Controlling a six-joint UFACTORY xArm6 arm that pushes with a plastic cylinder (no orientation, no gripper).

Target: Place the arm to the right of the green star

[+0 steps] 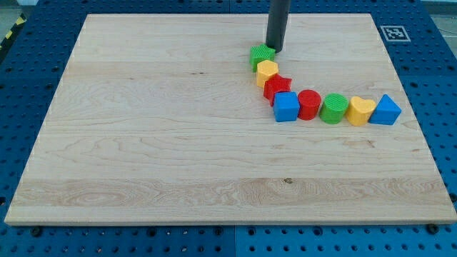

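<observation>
1. Standing upright near the view's top, the dark rod comes down so that my tip (pixel 275 49) meets the surface (pixel 157 143) just above and slightly to the view's right of the green star (pixel 262 56), close enough that the two look to be touching.
2. No claw shows anywhere; the arm ends in the plain rod, which has hold of nothing.
3. The green star sits at the upper end of a curved chain of eight blocks in the right half of the wooden surface.
4. Just below it and to the view's right lies a yellow block (pixel 268 71) with a hexagonal shape, pressed against the star.
5. Next down comes a red star (pixel 277 87), touching the yellow block above it.
6. A blue cube (pixel 286 107) follows at the bend of the chain.
7. From there the chain runs toward the view's right: a red cylinder (pixel 309 104), a green cylinder (pixel 333 108), a yellow heart (pixel 360 111) and a blue triangle (pixel 385 111), each close beside its neighbour.
8. A black-and-white marker tag (pixel 392 33) lies at the surface's top right corner.
9. A blue perforated table (pixel 28 86) surrounds the surface on every side.
</observation>
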